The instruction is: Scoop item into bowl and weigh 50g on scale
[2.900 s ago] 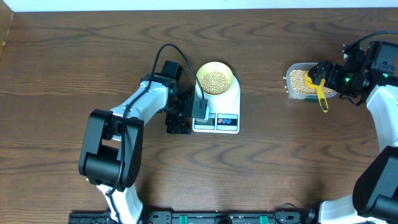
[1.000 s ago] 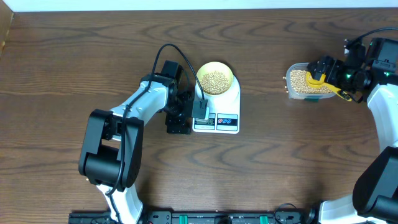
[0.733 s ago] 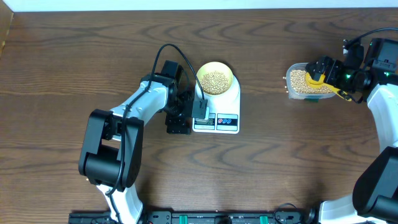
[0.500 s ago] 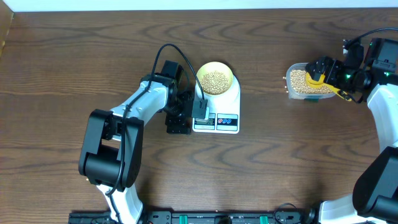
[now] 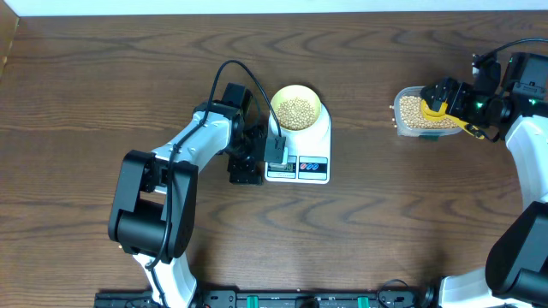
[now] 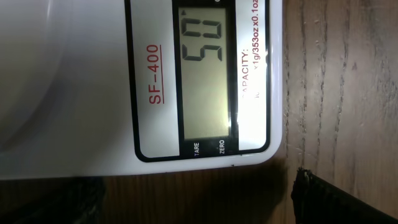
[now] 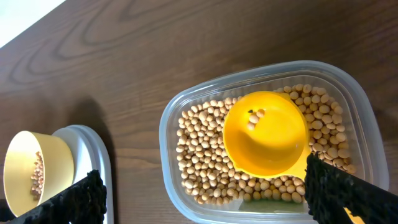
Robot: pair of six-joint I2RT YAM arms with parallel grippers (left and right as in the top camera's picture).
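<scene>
The white scale (image 5: 321,137) carries the pale yellow bowl (image 5: 317,96), which holds tan beans (image 5: 296,111). My left gripper (image 5: 261,164) stands open at the scale's front left corner. In the left wrist view its dark fingers (image 6: 336,202) show below the scale (image 6: 74,93), whose display (image 6: 208,74) reads 50. My right gripper (image 5: 438,115) hovers open over the clear tub (image 5: 399,120) of beans (image 7: 205,143). A yellow scoop (image 7: 264,134) lies in the tub with a few beans inside, its handle running under my right finger. The bowl (image 7: 25,174) shows at the lower left of the right wrist view.
The tub (image 7: 171,118) sits at the right of the brown wooden table (image 5: 385,222), about a hand's width from the scale. The left arm (image 5: 171,162) stretches from the front edge toward the scale. The right arm (image 5: 522,145) runs along the table's right side.
Since the oldest frame the scoop's handle has swung from pointing toward the table front to pointing right. Over the last second nothing has moved.
</scene>
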